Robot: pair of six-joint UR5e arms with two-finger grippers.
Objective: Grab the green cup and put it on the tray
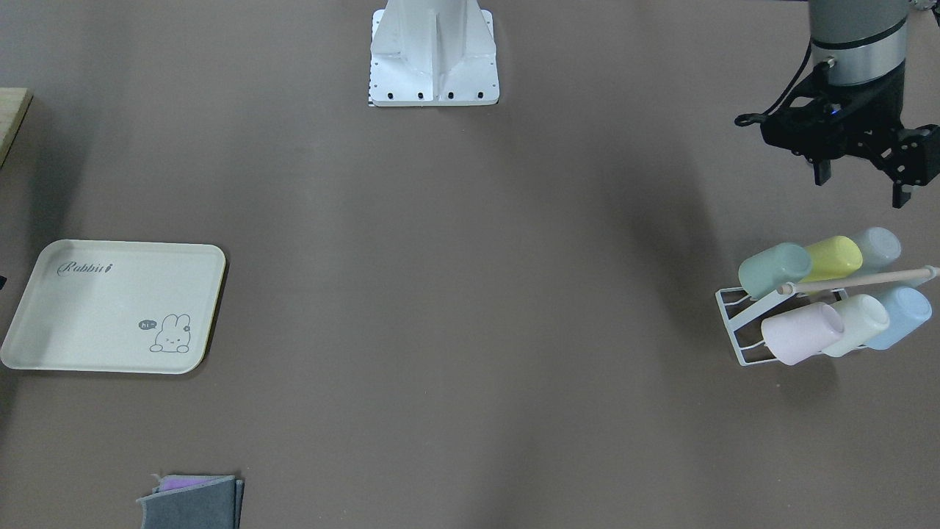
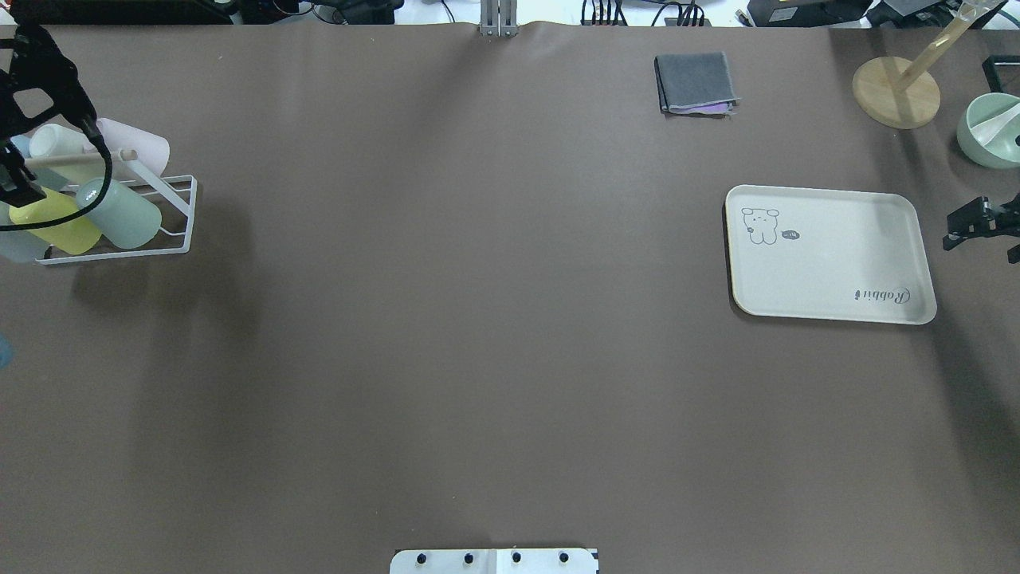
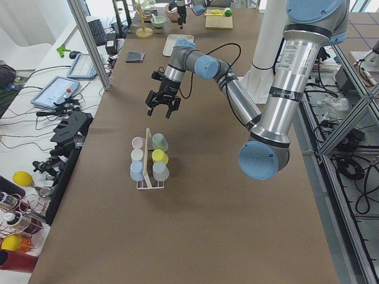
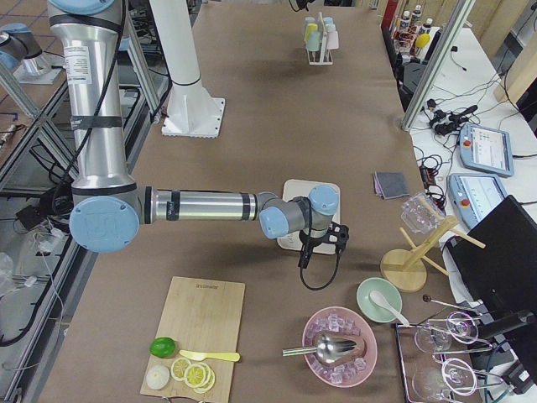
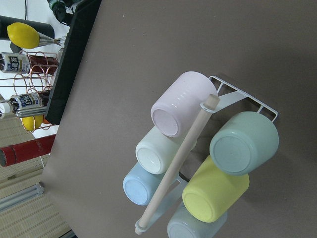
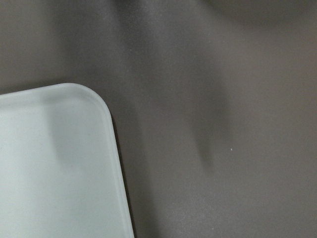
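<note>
Brown table covering spreads under both arms. Left gripper (image 1: 861, 184) hangs with its jaws apart, holding nothing, above and just beside the white wire rack (image 1: 731, 327) of 6 tilted cups. On that rack the green cup (image 1: 771, 268) sits at a row's end, right beside the yellow cup (image 1: 833, 257), across the wooden bar (image 1: 859, 279) from the pink cup (image 1: 800, 334). Well apart, at the table's other end, the tray (image 1: 110, 316) lies flat, the right gripper (image 2: 976, 222) near its short edge; those jaws are apart.

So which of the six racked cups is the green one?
The green cup: mint, at the row's end beside the yellow cup, opposite the pink cup.
</note>
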